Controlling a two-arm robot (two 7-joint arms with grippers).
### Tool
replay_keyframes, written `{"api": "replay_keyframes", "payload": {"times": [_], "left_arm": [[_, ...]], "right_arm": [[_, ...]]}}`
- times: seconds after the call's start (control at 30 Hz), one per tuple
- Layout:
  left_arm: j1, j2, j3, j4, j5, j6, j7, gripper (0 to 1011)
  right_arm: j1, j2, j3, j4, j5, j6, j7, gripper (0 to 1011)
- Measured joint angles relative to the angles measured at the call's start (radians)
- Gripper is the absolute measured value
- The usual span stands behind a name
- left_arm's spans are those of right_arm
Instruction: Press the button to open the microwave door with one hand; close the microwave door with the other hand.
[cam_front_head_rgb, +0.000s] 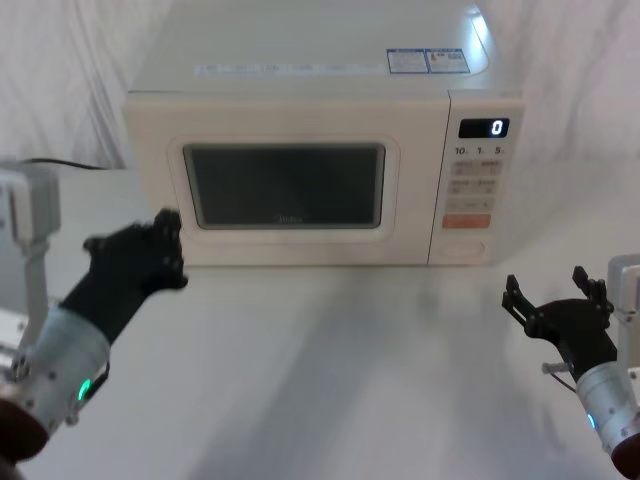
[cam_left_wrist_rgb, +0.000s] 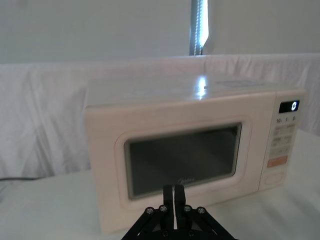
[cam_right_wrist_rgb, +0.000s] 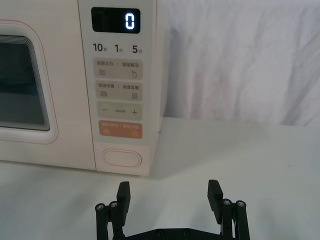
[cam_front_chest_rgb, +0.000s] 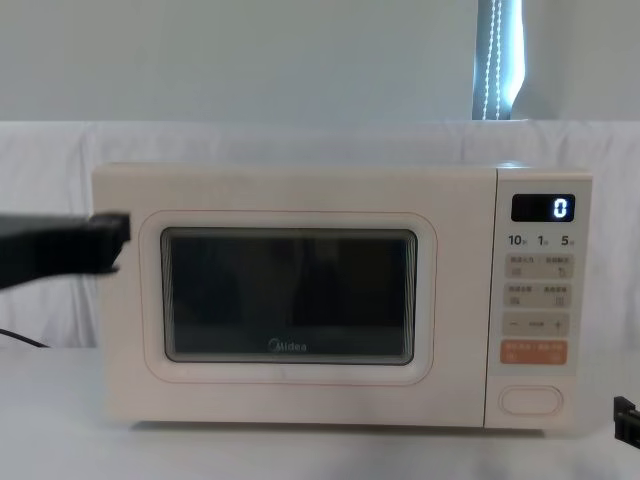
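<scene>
Currently door shut, left gripper still close to it, so my read is step 1, the button press, is done, and the door has been opened and pushed shut again.

Left gripper is raised on the robot's left, just in front of the lower left corner of the microwave. In the left wrist view its fingers are pressed together, holding nothing. Whether it touches the front face I cannot tell; it looks very close.

Microwave door sits flush with the cabinet, dark window facing the robot. The microwave stands at the back of the white-covered table, roughly centred.

On the microwave's right-hand panel the display reads 0. Below it are the small print buttons, then the orange button, then the button at the very bottom of the panel. In the right wrist view it is the blank pill shape, now untouched.

Right gripper hovers low over the table, in front of and a bit right of the panel, apart from it. Jaws are spread, empty.

Next move, as I judge it: right gripper stays where it is, left gripper draws back and down from the microwave. The door is already shut, so left gripper only has to go back to rest.
</scene>
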Motion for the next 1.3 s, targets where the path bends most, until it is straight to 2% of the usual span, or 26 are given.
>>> {"api": "replay_keyframes", "payload": {"times": [0.1,0.3,0.57,0.87,1.1,1.3], "left_arm": [[0.047,0.006,-0.017,-0.005,-0.01,-0.025,0.008,82],[0.098,0.01,-0.04,-0.004,-0.013,-0.056,0.027,241],[0.155,0.009,-0.065,0.018,0.018,-0.113,0.056,500],[0.182,-0.013,-0.097,0.054,0.044,-0.155,0.071,799],[0.184,-0.032,-0.113,0.083,0.05,-0.173,0.072,984],[0.18,-0.051,-0.125,0.109,0.051,-0.18,0.075,1001]], "right_arm": [[0.0,0.0,0.0,0.0,0.0,0.0,0.0,1002],[0.0,0.0,0.0,0.0,0.0,0.0,0.0,1002],[0.0,0.0,0.0,0.0,0.0,0.0,0.0,1002],[0.0,0.0,0.0,0.0,0.0,0.0,0.0,1002],[0.0,0.0,0.0,0.0,0.0,0.0,0.0,1002],[0.0,0.0,0.0,0.0,0.0,0.0,0.0,1002]]}}
